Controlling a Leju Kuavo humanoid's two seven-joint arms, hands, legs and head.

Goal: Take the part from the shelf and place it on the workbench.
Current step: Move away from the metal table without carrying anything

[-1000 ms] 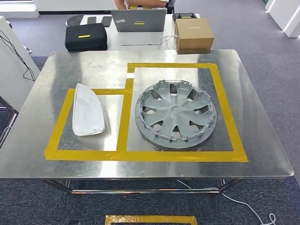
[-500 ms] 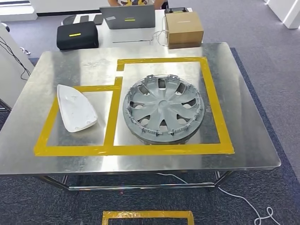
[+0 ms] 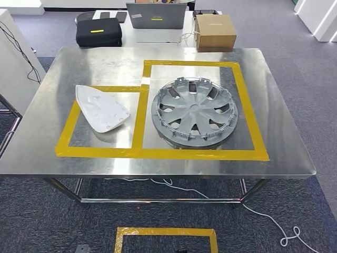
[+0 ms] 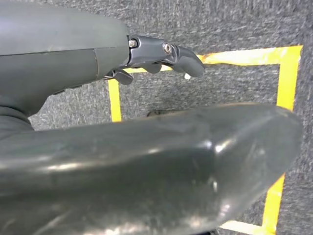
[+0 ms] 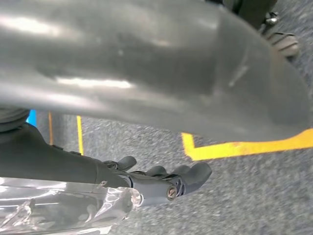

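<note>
Both arms hang over the carpet. The left hand (image 4: 162, 56) holds nothing, fingers loosely apart; the right hand (image 5: 162, 178) likewise, beside crinkled clear plastic (image 5: 66, 205).

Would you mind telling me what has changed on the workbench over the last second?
The white cover turned, its wide end swinging to the right, and the head camera shifted, so the whole scene slid in the picture. The white cover and the hubcap stay in their yellow-taped boxes on the workbench. Left hand and right hand hang over the floor.
</note>
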